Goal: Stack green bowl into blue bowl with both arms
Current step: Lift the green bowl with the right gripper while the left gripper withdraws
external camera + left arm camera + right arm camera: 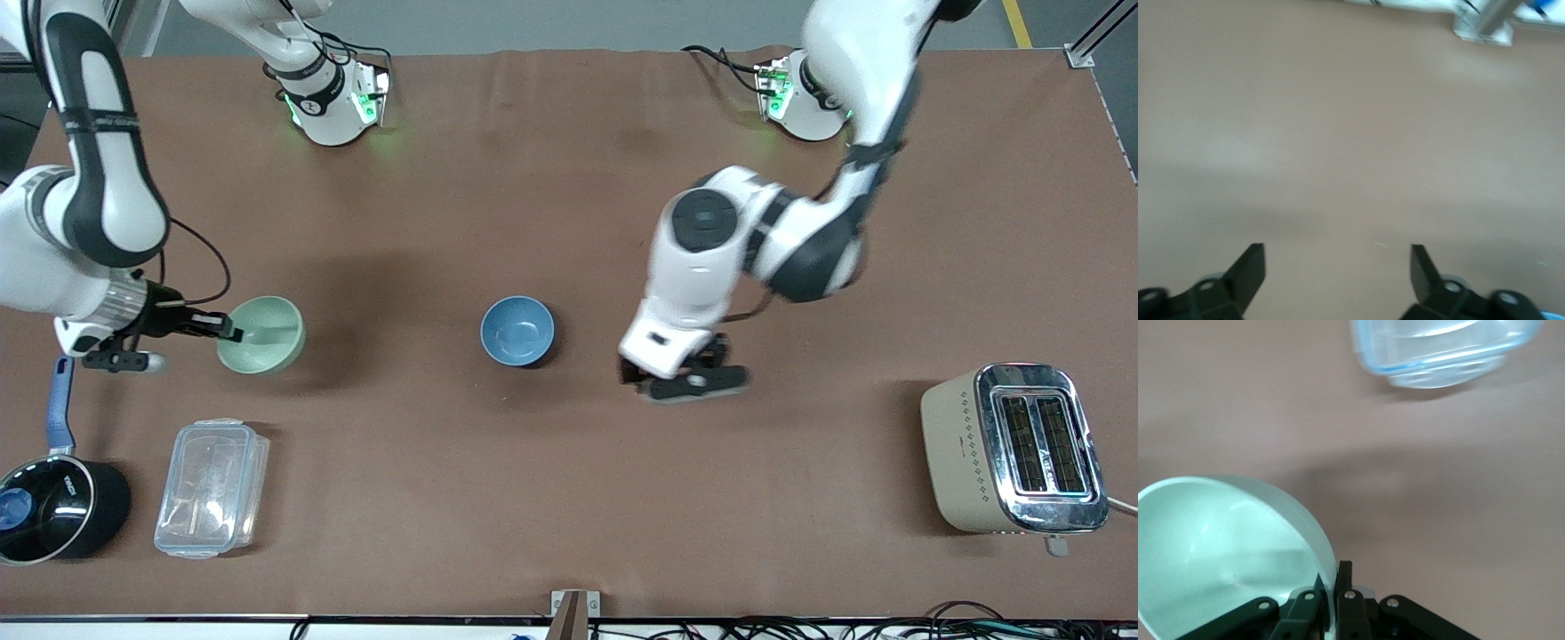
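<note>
One counter (569, 498), two arms, one toaster (1013, 449), one clear container (212, 487), one saucepan (53, 507), two bowls. Right tool (233, 331) pinches green bowl (262, 335) by its rim, tilted, toward the right arm's end. Left tool (693, 382) spread wide over bare counter beside blue bowl (517, 331). Open counter between bowls.

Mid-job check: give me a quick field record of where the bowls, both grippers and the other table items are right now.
green bowl: tilted, rim pinched by right gripper, toward the right arm's end
blue bowl: upright on table, mid-table, empty
right gripper: shut on green bowl rim
left gripper: open, high over bare table beside blue bowl, holding nothing
stack: not yet done
saucepan: beside clear container
toaster: toward the left arm's end
</note>
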`<state>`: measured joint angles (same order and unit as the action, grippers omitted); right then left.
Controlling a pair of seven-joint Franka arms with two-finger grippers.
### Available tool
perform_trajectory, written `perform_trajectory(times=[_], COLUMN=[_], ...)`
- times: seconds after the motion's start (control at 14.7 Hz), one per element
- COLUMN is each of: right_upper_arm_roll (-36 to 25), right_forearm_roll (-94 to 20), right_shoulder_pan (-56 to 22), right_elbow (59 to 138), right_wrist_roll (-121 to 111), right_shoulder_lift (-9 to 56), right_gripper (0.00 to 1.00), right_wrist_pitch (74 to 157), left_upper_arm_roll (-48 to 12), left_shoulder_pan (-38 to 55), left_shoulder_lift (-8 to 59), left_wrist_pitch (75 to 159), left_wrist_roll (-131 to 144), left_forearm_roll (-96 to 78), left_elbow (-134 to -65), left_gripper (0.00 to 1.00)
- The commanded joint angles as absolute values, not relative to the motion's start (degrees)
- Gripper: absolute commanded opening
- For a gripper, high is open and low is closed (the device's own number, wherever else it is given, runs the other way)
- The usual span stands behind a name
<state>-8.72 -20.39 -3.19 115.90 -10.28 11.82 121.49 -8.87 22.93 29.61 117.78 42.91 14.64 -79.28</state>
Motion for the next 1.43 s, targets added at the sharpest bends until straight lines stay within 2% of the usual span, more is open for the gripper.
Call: perform_trajectory(times=[0.0, 0.34, 0.55, 0.82, 1.02, 1.36], right_upper_arm_roll=[-2.4, 5.8, 11.9, 18.3, 21.2, 21.9], right_forearm_roll=[-17.2, -14.2, -14.1, -14.1, -14.2, -14.0], right_shoulder_pan=[-2.9, -5.0, -5.8, -8.3, -9.3, -10.5], right_elbow=[116.5, 116.6, 116.8, 116.7, 116.6, 116.9], right_wrist_roll=[-0.5, 16.2, 26.9, 39.6, 44.2, 44.6], right_shoulder_lift=[10.2, 11.0, 14.4, 21.6, 25.3, 26.5], right_gripper=[0.01, 0.01, 0.01, 0.02, 0.02, 0.02], right_wrist_pitch=[121.6, 125.5, 131.1, 142.2, 148.7, 149.1], left_upper_arm_roll=[-9.6, -9.9, -9.7, -9.2, -9.2, -9.2], left_shoulder_pan=[17.7, 8.4, 4.1, 1.4, 0.0, -0.2], left_shoulder_lift=[21.5, 10.4, 4.9, -3.7, -5.2, -5.5], left_wrist_pitch=[111.1, 98.9, 96.2, 95.2, 93.5, 93.0], left_wrist_roll=[34.1, 15.9, 7.8, 3.2, 3.3, 3.1], left_forearm_roll=[15.4, 8.8, 4.5, 2.3, 0.8, 0.8], left_elbow=[-82.2, -83.7, -86.2, -93.9, -94.3, -93.9], left_gripper=[1.0, 1.0, 1.0, 1.0, 1.0, 1.0])
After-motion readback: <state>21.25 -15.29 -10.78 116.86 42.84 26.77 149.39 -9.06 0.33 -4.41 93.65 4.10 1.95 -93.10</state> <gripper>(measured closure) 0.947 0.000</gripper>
